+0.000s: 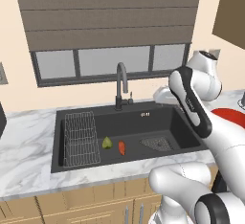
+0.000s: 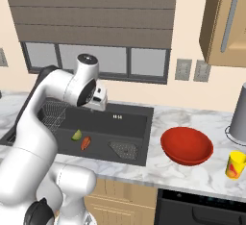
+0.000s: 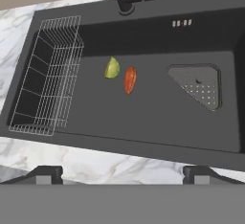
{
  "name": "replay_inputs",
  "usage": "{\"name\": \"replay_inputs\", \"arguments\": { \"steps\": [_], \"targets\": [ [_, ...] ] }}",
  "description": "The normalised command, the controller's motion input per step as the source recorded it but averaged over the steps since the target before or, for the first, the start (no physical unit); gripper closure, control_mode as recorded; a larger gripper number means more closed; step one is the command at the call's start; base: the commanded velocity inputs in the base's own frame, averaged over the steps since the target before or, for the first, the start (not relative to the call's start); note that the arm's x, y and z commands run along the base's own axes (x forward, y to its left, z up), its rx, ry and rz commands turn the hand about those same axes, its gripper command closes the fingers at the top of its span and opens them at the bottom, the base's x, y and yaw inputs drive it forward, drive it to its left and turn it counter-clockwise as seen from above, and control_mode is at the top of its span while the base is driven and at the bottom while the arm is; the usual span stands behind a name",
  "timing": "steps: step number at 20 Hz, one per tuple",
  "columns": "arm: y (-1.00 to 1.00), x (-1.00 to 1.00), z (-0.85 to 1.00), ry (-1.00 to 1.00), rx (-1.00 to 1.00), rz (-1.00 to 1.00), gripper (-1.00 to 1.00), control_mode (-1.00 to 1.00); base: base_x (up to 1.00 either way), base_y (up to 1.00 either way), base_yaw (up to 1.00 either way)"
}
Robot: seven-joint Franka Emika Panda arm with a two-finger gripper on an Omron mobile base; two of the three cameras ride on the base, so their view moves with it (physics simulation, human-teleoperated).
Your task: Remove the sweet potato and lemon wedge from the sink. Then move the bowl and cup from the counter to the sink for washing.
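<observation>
Sink (image 1: 184, 132) of dark grey, seen from my left base camera, holds the small orange-red sweet potato (image 1: 121, 147) just beside the yellow-green lemon wedge (image 1: 107, 143). From the right, the glossy red bowl (image 2: 187, 145) and yellow cup (image 2: 236, 164) sit on the marble counter (image 2: 168, 171). My hand camera hangs over the basin, my pincer (image 3: 122, 174) spread wide, gripping nothing.

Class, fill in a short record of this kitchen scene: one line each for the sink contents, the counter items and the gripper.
sink: holds lemon wedge and sweet potato, side by side on the basin floor
rack: wire, at one end of the sink
drain grate: at the other end
counter: bowl and cup, right of the sink
gripper: open, above the sink, holding nothing
</observation>
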Motion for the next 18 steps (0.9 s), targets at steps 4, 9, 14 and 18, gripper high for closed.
{"name": "replay_inputs", "arguments": {
  "steps": [4,9,14,18],
  "targets": [
    [0.00,0.00,-0.19,-0.02,0.00,0.00,-1.00,-1.00,0.00,0.00,0.00],
    [0.01,0.02,-0.17,0.00,0.00,-0.03,-1.00,-1.00,0.00,0.00,0.00],
    [0.03,0.05,-0.17,-0.01,0.00,-0.03,-1.00,-1.00,0.00,0.00,0.00],
    [0.01,0.04,-0.18,-0.02,0.00,-0.01,-1.00,-1.00,0.00,0.00,0.00]
  ]
}}
